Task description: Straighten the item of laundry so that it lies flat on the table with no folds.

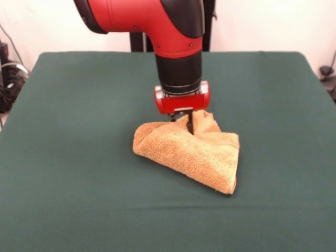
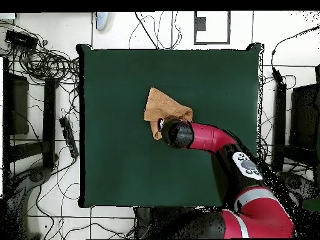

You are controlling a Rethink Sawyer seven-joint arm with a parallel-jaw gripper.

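Walls (image 1: 273, 23) behind are pale; cables (image 2: 44, 62) litter the floor. Green table (image 1: 68, 157) carries a folded towel (image 1: 194, 155) near its middle. Gripper (image 1: 184, 122) pinches the towel's far edge.

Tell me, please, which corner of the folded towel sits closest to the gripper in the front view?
The towel's raised far corner, right under the gripper. The rounded left corner and pointed lower-right corner both lie on the table, apart from it.
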